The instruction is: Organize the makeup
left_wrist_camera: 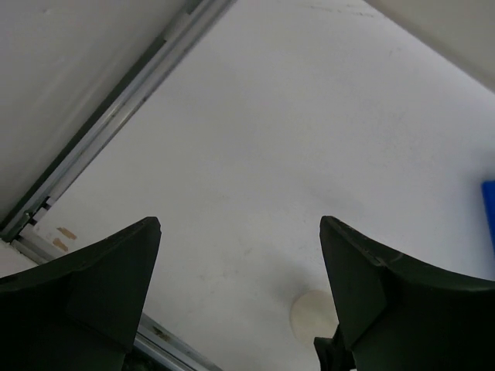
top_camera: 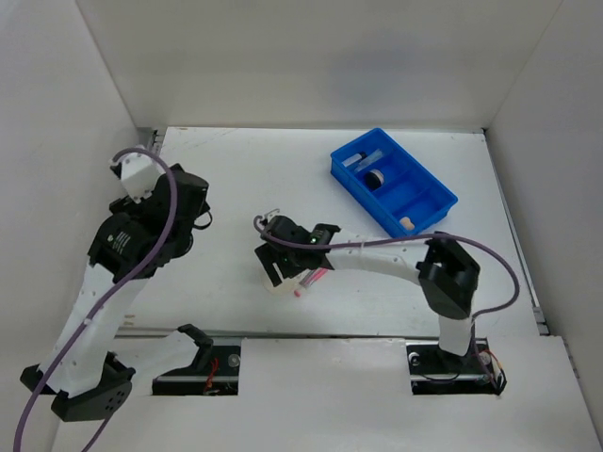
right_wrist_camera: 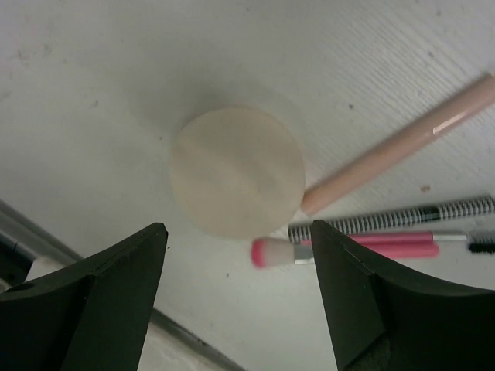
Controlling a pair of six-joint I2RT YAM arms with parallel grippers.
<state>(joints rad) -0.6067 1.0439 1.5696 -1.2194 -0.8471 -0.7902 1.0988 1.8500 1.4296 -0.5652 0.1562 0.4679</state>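
Observation:
My right gripper (top_camera: 283, 271) hangs open and empty over the table's middle. In the right wrist view its jaws (right_wrist_camera: 237, 226) straddle the near edge of a cream round puff (right_wrist_camera: 236, 171) lying flat. Beside the puff lie a peach pencil (right_wrist_camera: 398, 143), a black-and-white striped pencil (right_wrist_camera: 390, 218) and a pink brush (right_wrist_camera: 340, 249), whose pink end also shows from above (top_camera: 311, 281). My left gripper (top_camera: 198, 202) is open and empty at the far left (left_wrist_camera: 240, 222), over bare table. A clear tube (top_camera: 363, 158), a round compact (top_camera: 375, 177) and a peach sponge (top_camera: 405, 224) lie in the tray.
The blue divided tray (top_camera: 438, 198) stands at the back right; its edge shows in the left wrist view (left_wrist_camera: 489, 224). White walls enclose the table on three sides. A metal rail (left_wrist_camera: 116, 116) runs along the left edge. A cream round patch (left_wrist_camera: 309, 313) lies by my left gripper's right finger; I cannot tell what it is.

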